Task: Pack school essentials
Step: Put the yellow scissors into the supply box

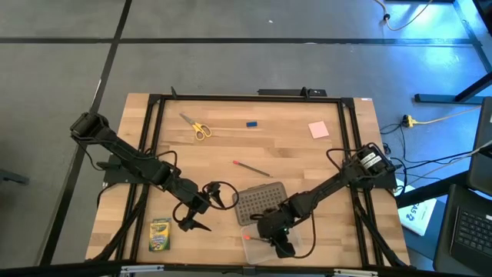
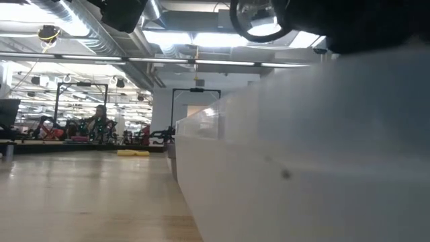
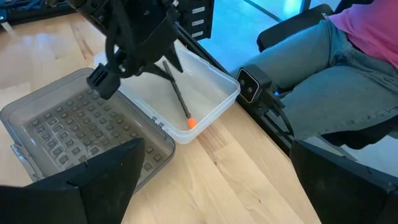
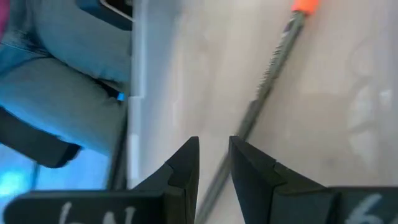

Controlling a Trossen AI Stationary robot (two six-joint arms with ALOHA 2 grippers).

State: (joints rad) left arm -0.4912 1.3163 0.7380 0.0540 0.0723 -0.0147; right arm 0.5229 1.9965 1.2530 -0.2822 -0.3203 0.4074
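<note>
Clear plastic case (image 1: 265, 245) sits at the table's (image 1: 307, 154) near edge, its grey dotted lid (image 1: 260, 202) flipped open flat on the far side of the tray; right gripper (image 1: 281, 245) is down inside the tray, fingers (image 4: 186, 167) nearly together with a thin gap, a dark pencil (image 4: 273, 68) with an orange end running between them; whether the pads actually press the pencil, cannot tell; left wrist view shows the same pencil (image 3: 178, 96) slanting down from the right gripper (image 3: 163, 60) into the case (image 3: 208, 102), orange tip at the tray floor near the wall; left gripper (image 1: 192, 224) hovers just left of the lid, jaws spread wide, holding nothing; green-yellow crayon box (image 1: 160, 235) lies left of the case, past the left gripper, near the table's near edge; red pencil (image 1: 251, 168) lies on bare wood just beyond the lid, farther from the case's near side; yellow-handled scissors (image 1: 196, 126) well beyond the case toward the far left; tiny blue eraser (image 1: 250, 122) far beyond the lid, right of the scissors; pink square pad (image 1: 319, 130) far beyond the case toward the right; low view mostly filled by the case wall (image 2: 302, 154), close up; a person's legs in jeans (image 3: 311, 74) sit just past the table edge next to the case.
</note>
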